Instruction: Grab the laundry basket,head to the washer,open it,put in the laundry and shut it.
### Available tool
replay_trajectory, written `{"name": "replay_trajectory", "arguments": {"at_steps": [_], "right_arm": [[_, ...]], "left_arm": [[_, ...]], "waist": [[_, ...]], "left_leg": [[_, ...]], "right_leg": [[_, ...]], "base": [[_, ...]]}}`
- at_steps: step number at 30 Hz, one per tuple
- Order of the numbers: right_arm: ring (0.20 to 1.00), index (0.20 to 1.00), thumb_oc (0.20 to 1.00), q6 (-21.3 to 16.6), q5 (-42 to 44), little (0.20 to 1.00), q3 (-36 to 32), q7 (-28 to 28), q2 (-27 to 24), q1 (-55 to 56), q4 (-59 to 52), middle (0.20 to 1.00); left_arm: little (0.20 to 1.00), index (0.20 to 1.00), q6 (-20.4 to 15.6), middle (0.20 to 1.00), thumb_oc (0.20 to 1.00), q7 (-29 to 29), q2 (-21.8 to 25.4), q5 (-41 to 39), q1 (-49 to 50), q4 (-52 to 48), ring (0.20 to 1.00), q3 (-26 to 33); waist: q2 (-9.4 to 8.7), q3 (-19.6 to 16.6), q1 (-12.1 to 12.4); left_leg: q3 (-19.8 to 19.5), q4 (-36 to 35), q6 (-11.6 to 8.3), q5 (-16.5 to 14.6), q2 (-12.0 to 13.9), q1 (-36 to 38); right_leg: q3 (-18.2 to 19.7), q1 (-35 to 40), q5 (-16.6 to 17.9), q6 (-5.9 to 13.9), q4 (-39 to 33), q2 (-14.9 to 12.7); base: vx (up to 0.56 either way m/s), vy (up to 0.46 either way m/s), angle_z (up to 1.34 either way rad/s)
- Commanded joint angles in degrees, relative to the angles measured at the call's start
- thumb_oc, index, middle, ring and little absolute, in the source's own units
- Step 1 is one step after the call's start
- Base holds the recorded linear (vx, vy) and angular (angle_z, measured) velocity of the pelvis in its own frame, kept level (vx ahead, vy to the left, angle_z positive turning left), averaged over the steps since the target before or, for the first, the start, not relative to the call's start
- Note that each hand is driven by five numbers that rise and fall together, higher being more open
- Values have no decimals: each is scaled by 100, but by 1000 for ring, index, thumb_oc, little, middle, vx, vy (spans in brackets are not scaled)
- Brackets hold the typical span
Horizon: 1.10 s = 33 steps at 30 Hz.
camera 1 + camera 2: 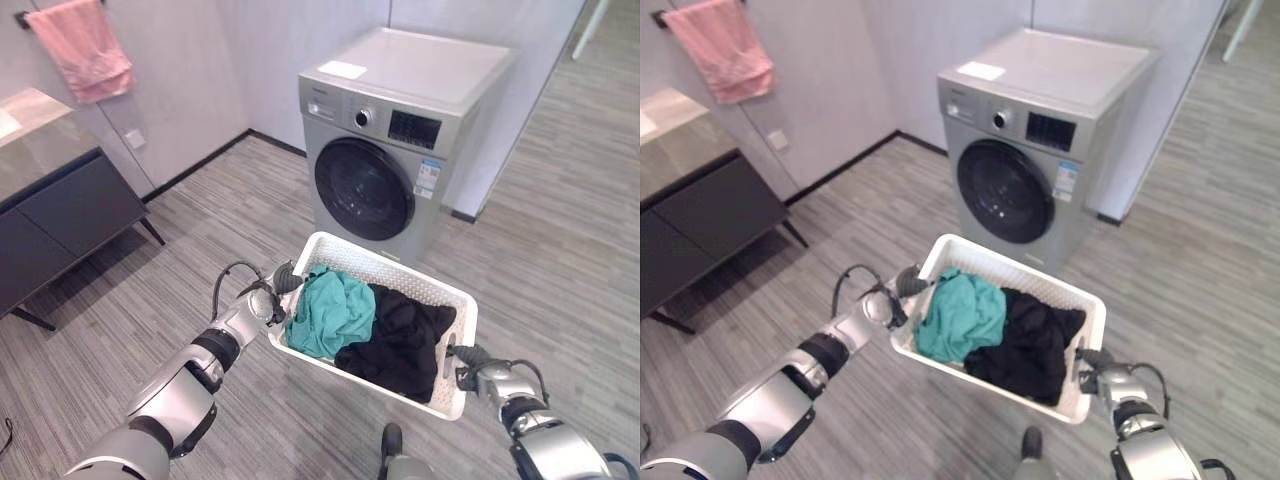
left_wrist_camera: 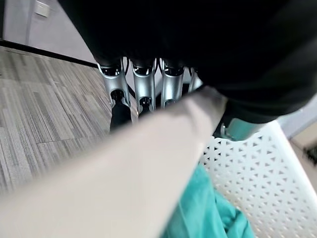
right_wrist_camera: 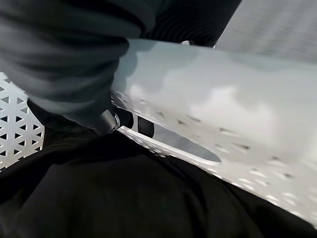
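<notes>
Robot hands (image 1: 283,283) (fingers hidden), laundry basket (image 1: 385,268) rims

No print on the washer (image 1: 400,140) can be read.

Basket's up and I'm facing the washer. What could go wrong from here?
1. Both the left hand and the right hand hold the white basket, so neither is free to open the closed washer door.
2. The basket looks tilted, and the teal garment sits heaped near the rim; it could slide out.
3. The black garment may spill too.
</notes>
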Motion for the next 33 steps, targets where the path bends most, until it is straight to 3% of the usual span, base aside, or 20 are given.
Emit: {"name": "replay_trajectory", "arguments": {"at_steps": [1, 9, 11, 15, 17, 18, 19, 20, 23, 24, 29, 32, 33], "right_arm": [[200, 200, 200, -262, -93, 200, 398, 34, 166, -262, 145, 200], [200, 200, 200, -286, -180, 200, 537, 29, -130, -429, -677, 200], [200, 200, 200, -306, -319, 200, 612, 67, -452, -423, -1398, 200], [200, 200, 200, -333, -453, 200, 578, 52, -846, -300, -2205, 200], [200, 200, 200, -389, -528, 200, 502, 14, -1113, -184, -2657, 200], [200, 200, 200, -413, -523, 200, 459, 2, -1198, -139, -2773, 200], [200, 200, 200, -426, -505, 200, 325, -34, -1349, -16, -3020, 200], [200, 200, 200, -423, -505, 200, 320, -33, -1347, -14, -3024, 200], [200, 200, 200, -441, -414, 200, 288, -83, -1359, 90, -2942, 200], [200, 200, 200, -444, -413, 200, 286, -84, -1356, 90, -2937, 200], [200, 200, 200, -421, -382, 200, 414, -80, -1200, 81, -2549, 200], [200, 200, 200, -427, -376, 200, 598, -26, -1013, -59, -2352, 200], [200, 200, 200, -428, -379, 200, 649, -10, -969, -118, -2314, 200]], "left_arm": [[200, 200, -367, 200, 200, 311, -156, 1, -709, 138, 200, 232], [200, 200, -378, 200, 200, 349, -54, -132, -657, 275, 200, 390], [200, 200, -391, 200, 200, 351, 20, -175, -566, 255, 200, 473], [200, 200, -398, 200, 200, 383, 55, -231, -543, 265, 200, 586], [200, 200, -416, 200, 200, 386, 41, -292, -527, 217, 200, 663], [200, 200, -416, 200, 200, 385, 34, -335, -499, 203, 200, 687], [200, 200, -381, 200, 200, 379, 28, -424, -463, 67, 200, 689], [200, 200, -379, 200, 200, 379, 30, -425, -466, 65, 200, 685], [200, 200, -380, 200, 200, 387, -71, -594, -391, 16, 200, 632], [200, 200, -381, 200, 200, 388, -71, -595, -391, 17, 200, 628], [200, 200, -390, 200, 200, 342, -239, -681, -383, 139, 200, 537], [200, 200, -430, 200, 200, 370, -195, -797, -323, 139, 200, 542], [200, 200, -442, 200, 200, 376, -174, -828, -315, 154, 200, 534]], "waist": [[-456, -172, 16], [-442, -109, -86], [-382, -55, -216], [-367, -38, -324], [-333, -16, -334], [-356, 10, -305], [-465, 162, -179], [-485, 146, -197], [-830, 310, -26], [-822, 308, -27], [-804, 265, 97], [-595, 214, 250], [-549, 191, 280]], "left_leg": [[-120, 302, 74, -786, -201, 299], [-135, 304, 21, -737, -105, 265], [-121, 343, -19, -734, 10, 255], [-111, 796, -105, -822, 179, 148], [-132, 1596, -295, -527, 419, -121], [-218, 2198, -358, -200, 513, -421], [-571, 3491, -507, 662, 527, -1077], [-589, 3485, -503, 689, 502, -1110], [-785, 4565, -475, 1130, 427, -2031], [-794, 4589, -475, 1118, 436, -2047], [-704, 3419, -481, 1017, 662, -2355], [-975, 1299, -542, 1138, 1006, -2014], [-1027, 1011, -566, 1279, 1096, -1955]], "right_leg": [[-264, -160, 643, 940, -248, -1076], [-5, -329, 490, 860, -119, -924], [249, -526, 183, 762, 255, -775], [386, -503, -151, 608, 507, -561], [295, -246, -411, 429, 487, -318], [246, -93, -504, 312, 439, -229], [141, 243, -633, 66, 334, -107], [126, 229, -616, 66, 320, -131], [128, 611, -751, -172, 179, -126], [122, 610, -753, -172, 179, -116], [174, 842, -896, -88, 64, -6], [403, 1092, -1149, 91, 54, 67], [441, 1136, -1180, 124, 45, 68]], "base": [[5, -14, -12], [12, -20, -4], [50, -55, -5], [119, -121, -6], [142, -207, 8], [136, -361, 2], [71, -283, 4], [56, -266, -2], [77, -176, -16], [139, -121, 2], [163, 15, -5], [298, 224, -27], [240, 205, -51]]}}
